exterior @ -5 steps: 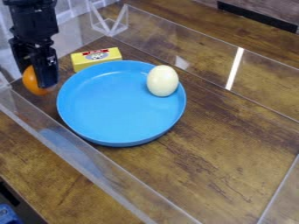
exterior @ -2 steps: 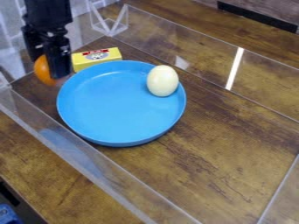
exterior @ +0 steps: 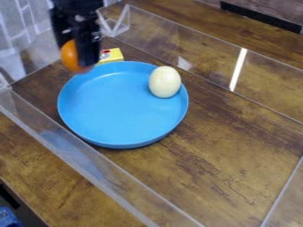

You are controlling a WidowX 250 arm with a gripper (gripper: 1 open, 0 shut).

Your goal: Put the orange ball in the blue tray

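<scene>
The orange ball (exterior: 70,58) hangs in the air, clamped between the black fingers of my gripper (exterior: 78,55), which points down and is shut on it. Ball and gripper hover at the far left edge of the blue tray (exterior: 119,115), a wide round sky-blue dish on the wooden table. Part of the ball is covered by the fingers.
A cream-white egg-shaped object (exterior: 165,82) lies inside the tray at its far right side. A yellow block (exterior: 113,55) sits on the table just behind the tray, partly hidden by the gripper. Clear plastic walls (exterior: 48,133) enclose the wooden table.
The gripper has lifted the orange ball off the table and carried it up and to the right, from beside the tray's left side to its far left rim.
</scene>
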